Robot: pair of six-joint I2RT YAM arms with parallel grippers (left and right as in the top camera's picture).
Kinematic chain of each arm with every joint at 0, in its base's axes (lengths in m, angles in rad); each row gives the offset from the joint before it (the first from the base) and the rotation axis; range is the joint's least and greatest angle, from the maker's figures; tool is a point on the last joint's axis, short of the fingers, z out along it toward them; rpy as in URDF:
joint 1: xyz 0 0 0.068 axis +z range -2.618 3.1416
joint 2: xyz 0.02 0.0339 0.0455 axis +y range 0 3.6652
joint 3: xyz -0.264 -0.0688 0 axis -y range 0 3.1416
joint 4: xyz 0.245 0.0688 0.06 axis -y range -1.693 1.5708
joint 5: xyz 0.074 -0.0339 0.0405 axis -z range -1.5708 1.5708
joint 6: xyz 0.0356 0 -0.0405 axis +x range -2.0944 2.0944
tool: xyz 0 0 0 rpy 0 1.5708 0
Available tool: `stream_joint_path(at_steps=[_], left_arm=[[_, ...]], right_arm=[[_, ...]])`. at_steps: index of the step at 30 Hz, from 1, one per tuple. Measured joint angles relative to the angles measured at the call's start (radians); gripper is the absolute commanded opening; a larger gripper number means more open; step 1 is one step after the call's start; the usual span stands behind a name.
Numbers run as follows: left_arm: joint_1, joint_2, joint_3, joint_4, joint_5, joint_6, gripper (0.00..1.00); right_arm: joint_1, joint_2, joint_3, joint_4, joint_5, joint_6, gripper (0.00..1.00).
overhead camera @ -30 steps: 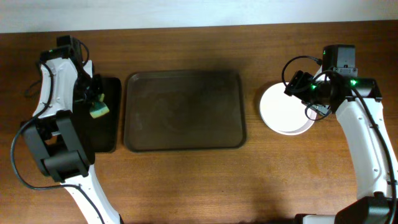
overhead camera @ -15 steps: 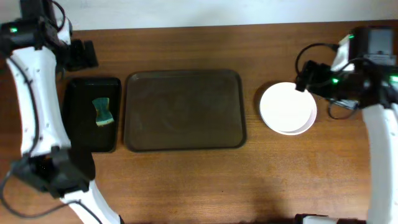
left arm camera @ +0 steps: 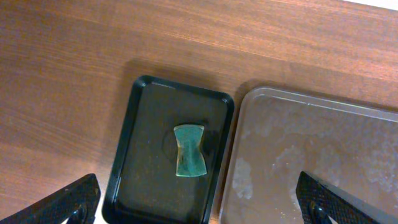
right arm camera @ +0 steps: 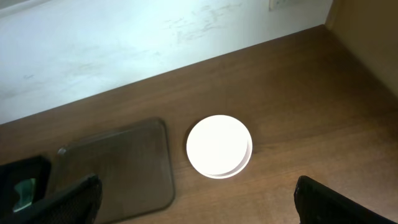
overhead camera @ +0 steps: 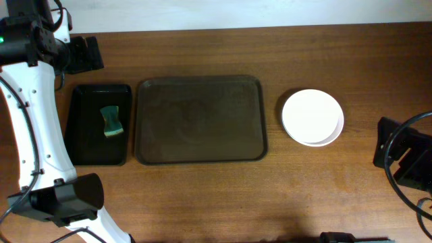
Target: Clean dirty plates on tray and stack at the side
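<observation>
The plates (overhead camera: pixel 312 117) sit as a white stack on the bare table right of the tray, the top one clean, a lower rim peeking out; the right wrist view shows the stack (right arm camera: pixel 219 145) too. The dark-brown tray (overhead camera: pixel 200 120) lies in the middle with nothing on it, only faint smears (left arm camera: pixel 311 155). My left gripper (overhead camera: pixel 84 55) hangs open at the back left, high above the table, its fingers wide apart (left arm camera: pixel 196 190). My right gripper (overhead camera: pixel 395 152) is open at the far right edge, well clear of the plates (right arm camera: pixel 196 186).
A small black tray (overhead camera: pixel 84 135) lies just left of the brown tray, with a green sponge (overhead camera: pixel 111 121) resting in it (left arm camera: pixel 189 150). A pale wall (right arm camera: pixel 124 37) runs along the back edge of the wooden table.
The left gripper let go of the sponge on the black tray and rose to the back left. The right gripper opened and drew away from the plates to the right edge.
</observation>
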Motion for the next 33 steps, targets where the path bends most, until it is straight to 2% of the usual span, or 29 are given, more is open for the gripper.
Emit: stream_joint_path(at_steps=[5,8,11,14,15,17,20,24,33], left_arm=[[0.000,0.000,0.000,0.000,0.000,0.000,0.99],[0.000,0.000,0.000,0.000,0.001,0.000,0.99],[0.000,0.000,0.000,0.000,0.000,0.000,0.99],[0.000,0.000,0.000,-0.001,0.000,0.000,0.99],[0.000,0.000,0.000,0.000,0.000,0.000,0.99],[0.000,0.000,0.000,-0.001,0.000,0.000,0.99],[0.000,0.000,0.000,0.000,0.000,0.000,0.99],[0.000,0.000,0.000,0.000,0.000,0.000,0.99],[0.000,0.001,0.000,0.000,0.000,0.000,0.99]], right_arm=[[0.000,0.000,-0.016,0.005,0.003,0.000,0.98],[0.000,-0.028,-0.155,0.151,0.005,0.000,0.98],[0.000,-0.131,-0.465,0.436,-0.025,-0.040,0.98],[0.000,-0.333,-0.887,0.858,-0.126,-0.143,0.98],[0.000,-0.418,-1.041,0.934,-0.157,-0.168,0.98],[0.007,-0.517,-1.236,1.112,-0.177,-0.188,0.98],[0.068,-0.669,-1.545,1.290,-0.183,-0.200,0.98],[0.113,-0.790,-1.754,1.486,-0.161,-0.209,0.98],[0.115,-0.933,-2.021,1.667,-0.153,-0.214,0.98]])
